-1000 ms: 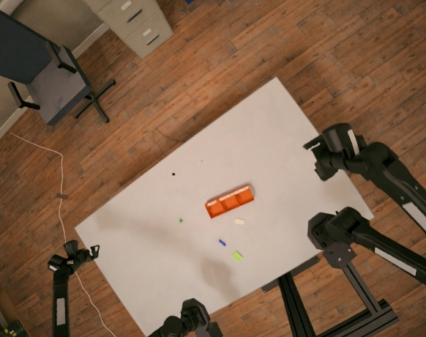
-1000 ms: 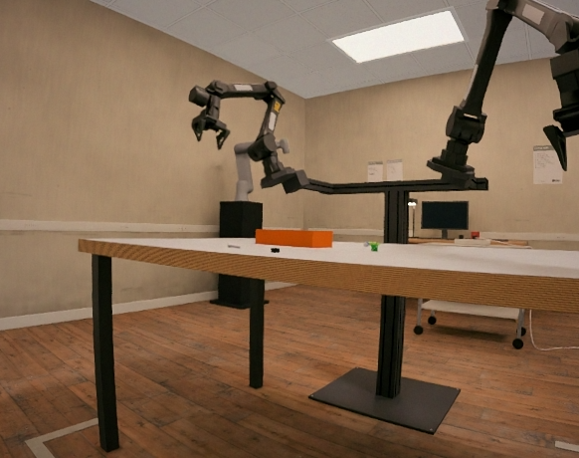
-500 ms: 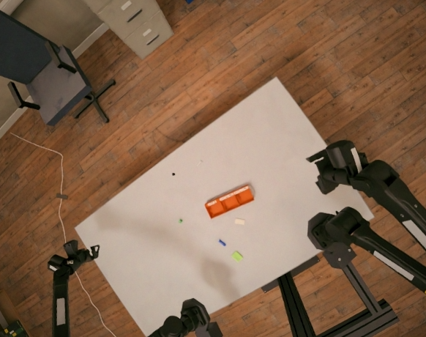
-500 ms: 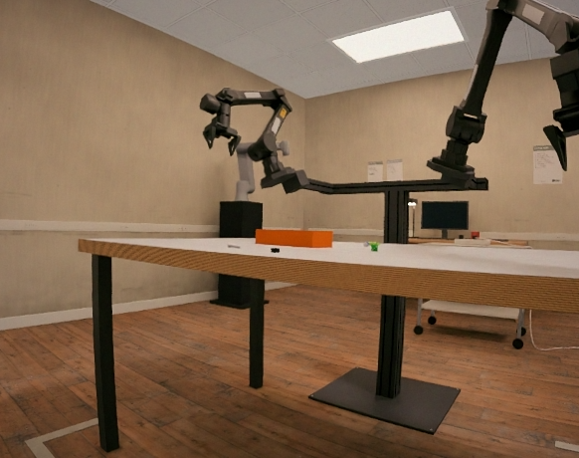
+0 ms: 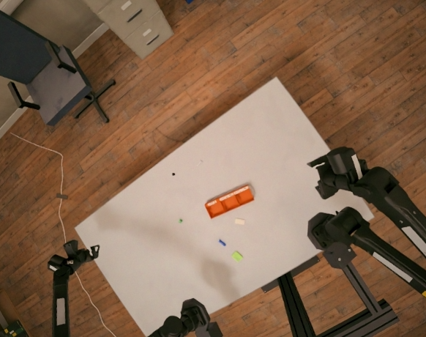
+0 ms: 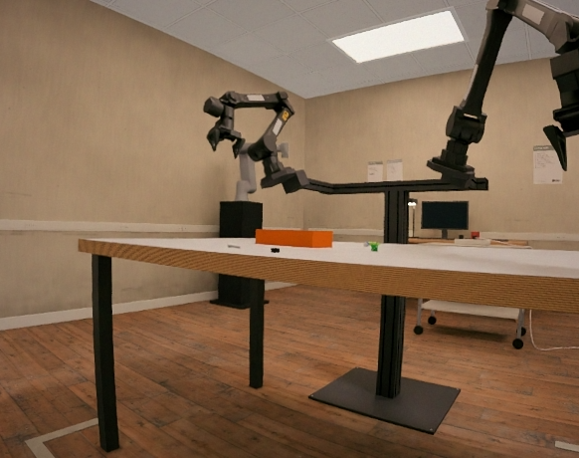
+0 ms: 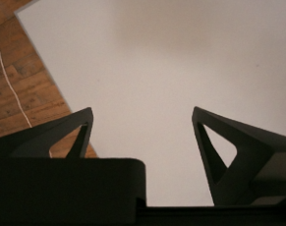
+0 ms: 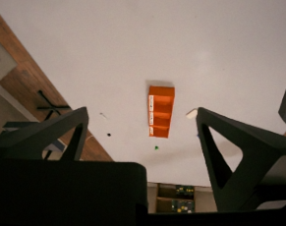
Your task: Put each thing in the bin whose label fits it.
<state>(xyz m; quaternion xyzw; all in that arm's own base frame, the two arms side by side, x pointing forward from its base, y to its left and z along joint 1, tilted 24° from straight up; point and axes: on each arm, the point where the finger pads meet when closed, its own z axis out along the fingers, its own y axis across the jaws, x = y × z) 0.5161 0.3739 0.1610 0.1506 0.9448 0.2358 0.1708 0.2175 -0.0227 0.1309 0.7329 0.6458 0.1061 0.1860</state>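
An orange bin (image 5: pixel 229 201) (image 6: pixel 293 238) (image 8: pixel 161 112) with three compartments and unreadable labels stands flat mid-table. Around it on the white table (image 5: pixel 263 121) (image 7: pixel 164 59) lie a cream block (image 5: pixel 239 221) (image 8: pixel 191 113), a blue piece (image 5: pixel 222 242), a lime block (image 5: pixel 237 256), a small green piece (image 5: pixel 180 220) (image 6: pixel 373 245) (image 8: pixel 156 146), a black dot-like piece (image 5: pixel 173 173) (image 6: pixel 275 250) and a tiny pale sliver (image 5: pixel 200 162). My right gripper (image 5: pixel 315 178) (image 6: pixel 225 145) (image 8: pixel 142 112) is open and empty, high above the table's right side. My left gripper (image 5: pixel 82 246) (image 7: pixel 143 112) is open and empty, high over the table's left corner.
The arms' black stand (image 5: pixel 300 300) (image 6: pixel 390 299) is at the table's near edge. An office chair (image 5: pixel 44 80), a filing cabinet (image 5: pixel 135 22) and a white cable (image 5: pixel 62 176) are on the wooden floor beyond the table.
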